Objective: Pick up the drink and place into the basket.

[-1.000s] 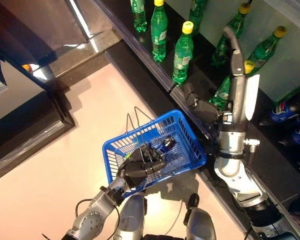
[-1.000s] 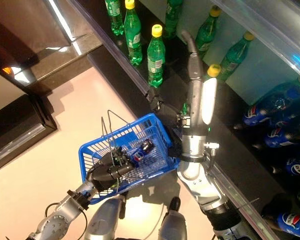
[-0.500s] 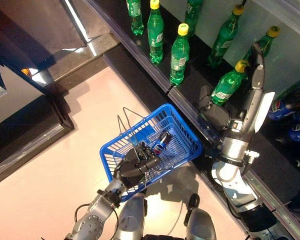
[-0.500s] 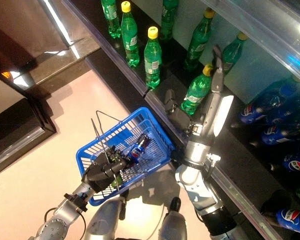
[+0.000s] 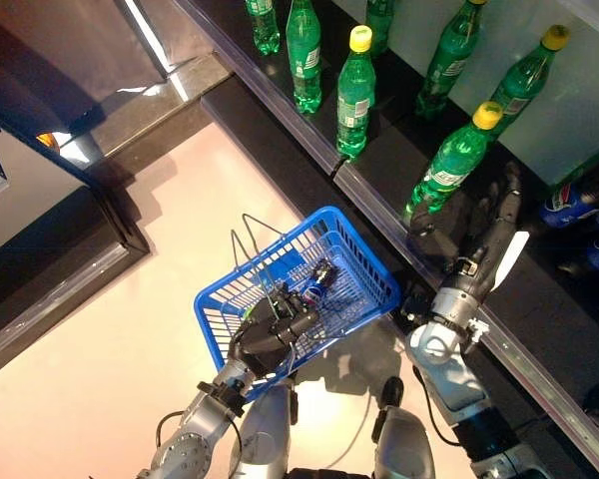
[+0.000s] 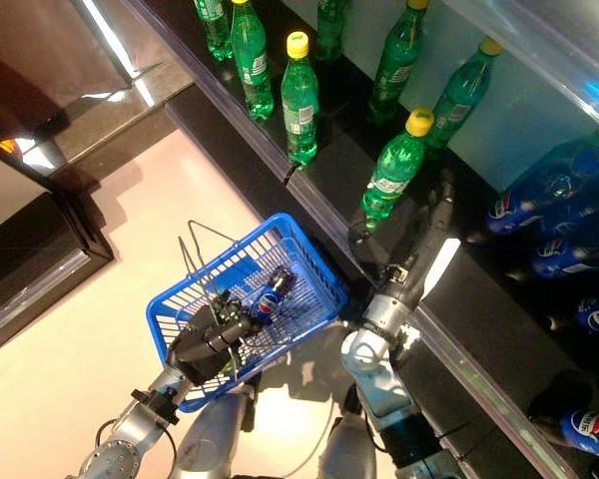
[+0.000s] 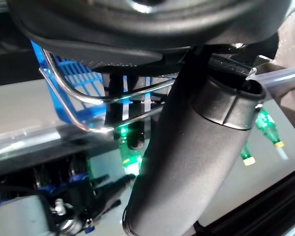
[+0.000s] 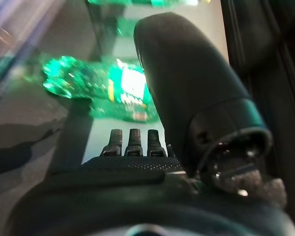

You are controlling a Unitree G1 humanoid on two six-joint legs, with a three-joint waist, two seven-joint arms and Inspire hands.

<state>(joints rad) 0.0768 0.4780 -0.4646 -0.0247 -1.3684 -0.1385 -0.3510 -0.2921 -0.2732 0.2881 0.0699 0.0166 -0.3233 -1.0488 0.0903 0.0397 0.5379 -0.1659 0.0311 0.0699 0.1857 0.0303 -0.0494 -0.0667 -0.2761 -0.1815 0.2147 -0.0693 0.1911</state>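
Note:
My left hand (image 5: 273,334) is shut on the thin wire handles (image 7: 83,101) of the blue basket (image 5: 364,261) and holds it off the floor, close to the shelf front. A dark drink with a blue label (image 5: 317,282) lies inside the basket. My right hand (image 5: 484,225) is over the dark shelf with straight fingers and holds nothing. It is just right of a green bottle with a yellow cap (image 5: 449,165), apart from it. The right wrist view shows that bottle (image 8: 118,91) past the thumb (image 8: 187,88).
More green bottles (image 5: 354,95) stand in rows on the shelf. Dark bottles with blue labels (image 6: 539,195) lie at the right. The shelf's metal front rail (image 5: 280,105) runs diagonally beside the basket. A dark cabinet (image 5: 40,80) stands at the left over pale floor (image 5: 100,379).
My right arm has drawn back from deep in the shelf toward its front, and the hand now sits lower beside the yellow-capped green bottle. The basket and its drink stay put.

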